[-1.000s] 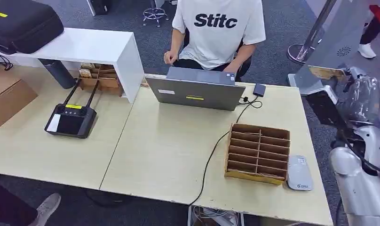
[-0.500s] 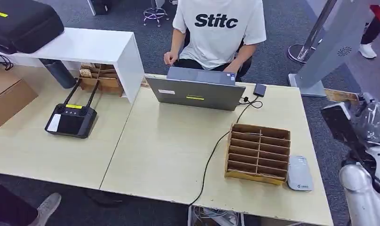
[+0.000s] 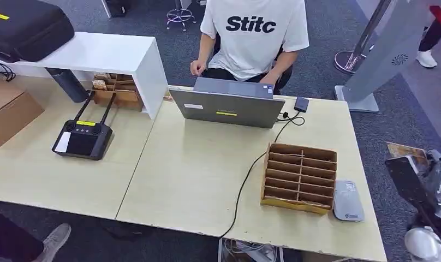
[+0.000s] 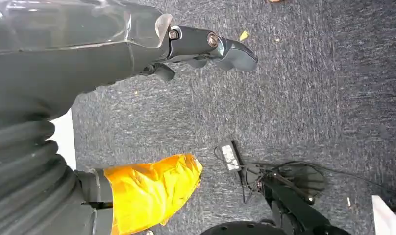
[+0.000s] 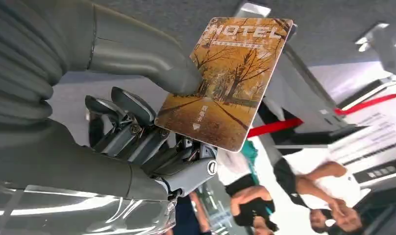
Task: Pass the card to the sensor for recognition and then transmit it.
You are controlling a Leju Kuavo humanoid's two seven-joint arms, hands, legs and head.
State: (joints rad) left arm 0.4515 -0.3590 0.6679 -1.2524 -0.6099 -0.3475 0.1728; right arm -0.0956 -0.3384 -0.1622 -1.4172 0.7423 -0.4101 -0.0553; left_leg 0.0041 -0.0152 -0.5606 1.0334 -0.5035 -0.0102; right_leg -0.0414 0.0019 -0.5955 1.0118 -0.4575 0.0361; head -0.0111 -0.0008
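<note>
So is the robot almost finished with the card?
Not yet. Picking up looks done: the right hand grips the hotel card, held off the table's right side. The grey sensor beside the cardboard organizer is untouched. Scanning and handing over remain. The left hand holds nothing.

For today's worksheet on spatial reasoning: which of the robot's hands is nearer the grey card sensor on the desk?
Right. The right hand, holding the hotel card, hangs just beyond the desk edge beside the sensor; the left hand hangs over carpet.
</note>
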